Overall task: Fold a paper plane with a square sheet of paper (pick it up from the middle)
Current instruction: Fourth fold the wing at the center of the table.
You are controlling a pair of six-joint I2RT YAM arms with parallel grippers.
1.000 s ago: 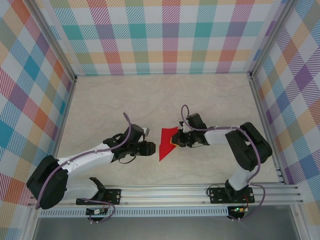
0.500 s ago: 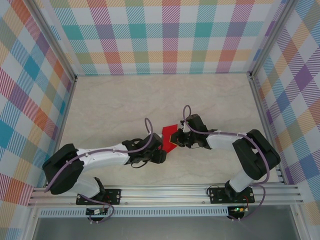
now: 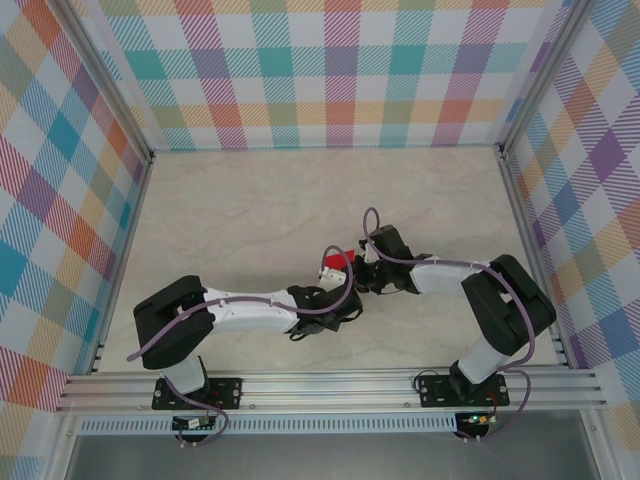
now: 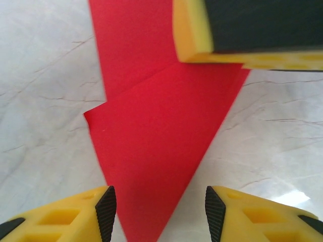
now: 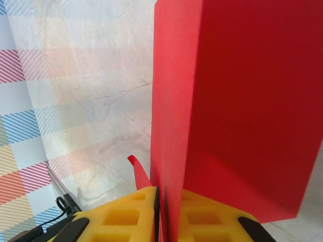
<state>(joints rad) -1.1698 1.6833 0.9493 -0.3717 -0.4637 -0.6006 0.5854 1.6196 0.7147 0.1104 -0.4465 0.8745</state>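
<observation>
Pale marbled tabletop (image 3: 230, 220) stretches under me, boxed in by checked walls (image 3: 340, 70) in pastel colours. From above, my two arms reach in from 7 and 5 o'clock and meet close to the middle of the table, where the red paper (image 3: 337, 262) shows as a small patch between the wrists.

My right gripper (image 5: 157, 212) is clenched on the red paper. In its wrist view the two yellow fingers sit pressed together at 6 o'clock with the paper pinched in the thin slit between them. From there the paper rises edge-on toward 12 o'clock as a broad folded panel with one long straight crease. A small red curl pokes out at about 7 o'clock, just beside the left finger.

My left gripper (image 4: 159, 214) is released, its jaws standing apart. In its wrist view the paper lies flat on the marble and narrows to a point aimed at 6 o'clock. That point runs down into the gap between my black-tipped yellow fingers, with bare table showing on both sides. A fold line crosses the paper slantwise, and its edge has a notch at 9 o'clock. At 1 o'clock one finger (image 4: 192, 30) of the right gripper sits over the paper's upper part.
</observation>
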